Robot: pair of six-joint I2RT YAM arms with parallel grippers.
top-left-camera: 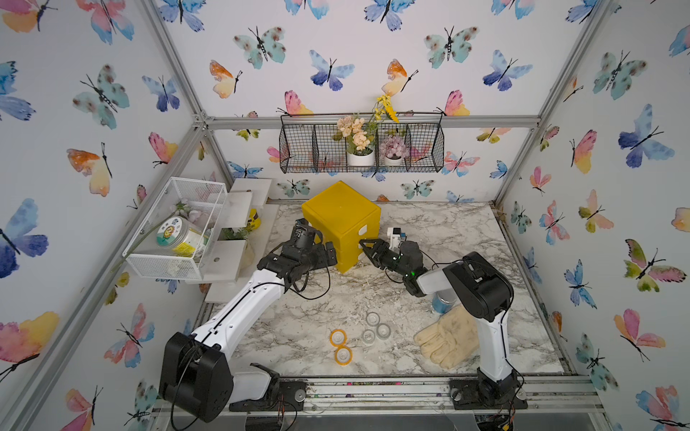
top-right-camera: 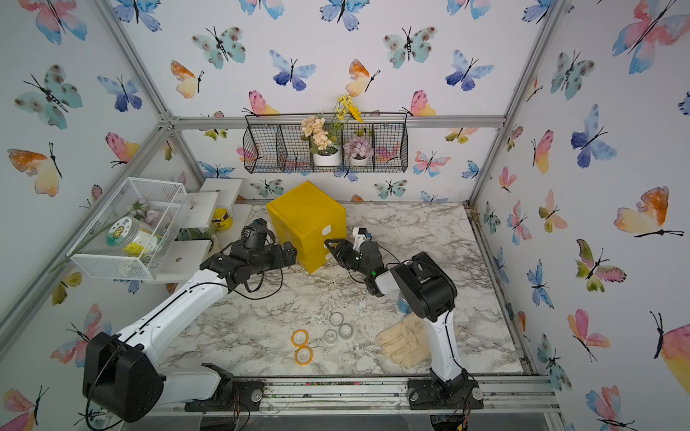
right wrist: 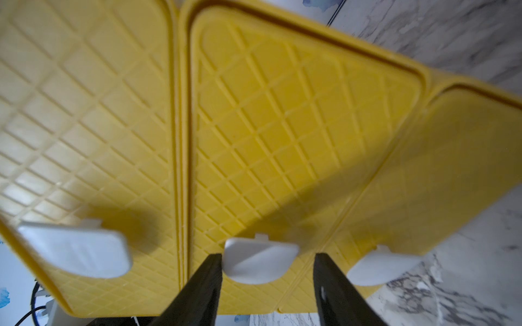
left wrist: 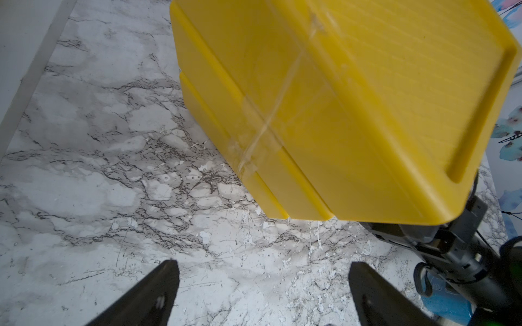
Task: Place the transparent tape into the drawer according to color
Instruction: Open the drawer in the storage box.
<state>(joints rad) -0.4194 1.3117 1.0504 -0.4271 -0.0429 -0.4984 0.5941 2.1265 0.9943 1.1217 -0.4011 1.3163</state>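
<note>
Butterfly wallpaper covered the walls around the marble bench [top-left-camera: 466, 239]. Toward the back of it stood the yellow drawer cabinet [top-left-camera: 341, 216], its three drawers shut. The left pincer [left wrist: 262, 265] hovered just beside the cabinet's left flank, its fingers spread wide with nothing between them. The right pincer [right wrist: 267, 256] faced the drawer fronts, its fingers apart and straddling the middle white handle [right wrist: 261, 265]; one finger touched the handle's edge and the other stood off it. Near the front right lay a pale glove [top-left-camera: 448, 337], partly under the right arm, with a blue tin [top-left-camera: 442, 303] just behind it. The transparent tape [top-left-camera: 343, 355] lay loose on the bench, well apart from the cabinet: two orange rolls [top-left-camera: 338, 337] side by side, and three colourless rolls [top-left-camera: 372, 319] clustered between them and the glove.
</note>
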